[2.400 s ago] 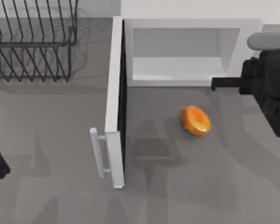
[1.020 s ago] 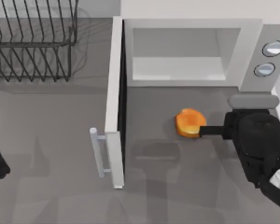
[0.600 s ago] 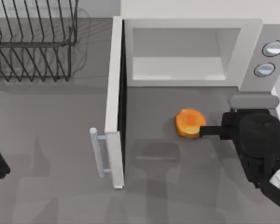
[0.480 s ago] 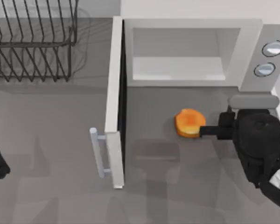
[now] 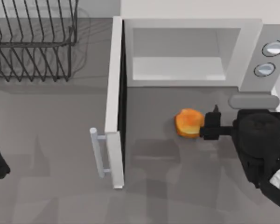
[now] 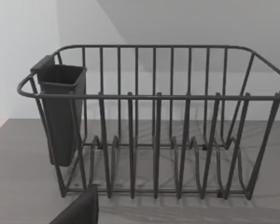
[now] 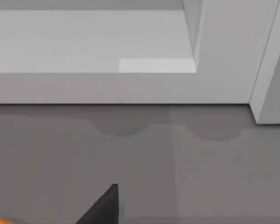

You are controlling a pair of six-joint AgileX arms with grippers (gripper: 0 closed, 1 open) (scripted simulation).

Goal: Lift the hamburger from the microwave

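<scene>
Right tool [image 5: 210,127] opened — beside hamburger [image 5: 190,123]

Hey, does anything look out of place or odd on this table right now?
Yes: the hamburger lies on the bare table in front of the microwave, not inside its cavity. The microwave door stands wide open.

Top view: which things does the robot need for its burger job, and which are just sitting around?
For the job:
- hamburger, on the table before the microwave
- microwave, door open
- right pincer, beside the hamburger

Just sitting around:
- black wire rack
- dark cup on the rack
- left arm, parked at the table's left edge
</scene>
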